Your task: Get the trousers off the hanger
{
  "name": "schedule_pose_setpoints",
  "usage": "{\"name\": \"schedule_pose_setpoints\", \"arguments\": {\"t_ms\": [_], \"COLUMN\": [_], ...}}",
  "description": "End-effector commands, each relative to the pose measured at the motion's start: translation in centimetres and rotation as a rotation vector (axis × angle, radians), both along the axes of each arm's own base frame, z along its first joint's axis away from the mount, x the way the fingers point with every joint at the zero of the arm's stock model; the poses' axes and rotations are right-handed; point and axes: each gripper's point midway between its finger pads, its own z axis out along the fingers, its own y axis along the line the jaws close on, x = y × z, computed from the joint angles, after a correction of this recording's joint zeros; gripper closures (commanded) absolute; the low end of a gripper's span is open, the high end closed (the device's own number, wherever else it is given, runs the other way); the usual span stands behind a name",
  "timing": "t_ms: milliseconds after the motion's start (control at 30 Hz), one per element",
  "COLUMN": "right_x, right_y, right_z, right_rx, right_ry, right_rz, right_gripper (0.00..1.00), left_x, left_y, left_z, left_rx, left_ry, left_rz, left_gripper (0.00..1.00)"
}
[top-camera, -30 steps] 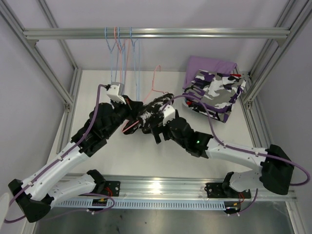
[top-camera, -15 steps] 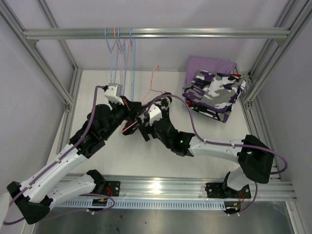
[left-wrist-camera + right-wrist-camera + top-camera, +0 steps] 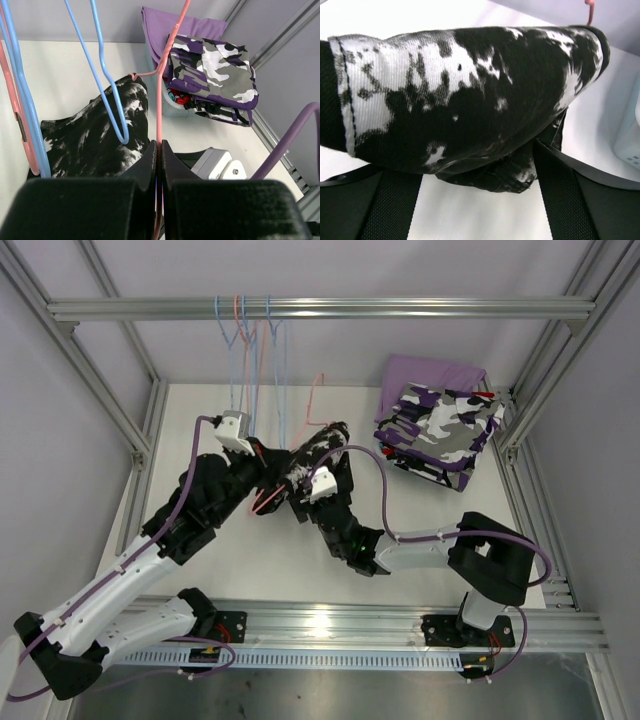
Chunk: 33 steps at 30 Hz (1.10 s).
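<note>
I am clamping my left gripper (image 3: 159, 150) on the pink hanger (image 3: 170, 55), my right gripper (image 3: 470, 170) gaping around the blotched trousers (image 3: 470, 95) on it.

trousers (image 3: 470, 90): ribbed matt cloth | hanger (image 3: 158, 115): smooth glossy wire

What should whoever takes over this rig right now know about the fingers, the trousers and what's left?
Left gripper: shut on the wire of the pink hanger, held low over the table, away from the rail.
Right gripper: open, fingers either side of the black-and-white trousers; no firm grip visible.
Done: print trousers lie on the lilac trousers in the stack at far right; empty hangers hang on the rail.
Left: the black-and-white trousers are still draped on the pink hanger. Probably close the right fingers, pull the pair free and add it to the stack.
</note>
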Motion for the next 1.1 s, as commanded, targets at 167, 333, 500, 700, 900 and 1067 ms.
{"name": "schedule_pose_setpoints", "arguments": {"t_ms": [167, 333, 500, 700, 900, 1067], "right_x": [1.5, 1.9, 1.9, 2.0, 2.8, 2.7], "right_y": [-1.6, -2.3, -3.9, -5.4, -6.8, -7.2], "right_z": [3.4, 4.7, 6.2, 9.6, 12.8, 12.9], "right_rx": [0.143, 0.145, 0.134, 0.198, 0.213, 0.222], "right_ry": [-0.115, -0.13, -0.148, -0.15, -0.128, -0.086], "right_rz": [-0.115, -0.13, -0.158, -0.119, -0.084, -0.04], "right_gripper": [0.56, 1.0, 1.0, 1.0, 1.0, 1.0], "left_x": [-0.4, -0.4, -0.5, -0.6, -0.6, -0.6], "left_y": [-0.1, 0.0, 0.0, -0.1, -0.2, -0.5], "left_z": [3.3, 3.3, 3.4, 3.3, 3.3, 3.2], "left_rx": [-0.086, -0.085, -0.083, -0.084, -0.083, -0.085], "left_ry": [-0.088, -0.09, -0.097, -0.093, -0.089, -0.083], "left_rz": [-0.01, -0.009, -0.012, -0.02, -0.026, -0.036], "left_gripper": [1.0, 1.0, 1.0, 1.0, 1.0, 1.0]}}
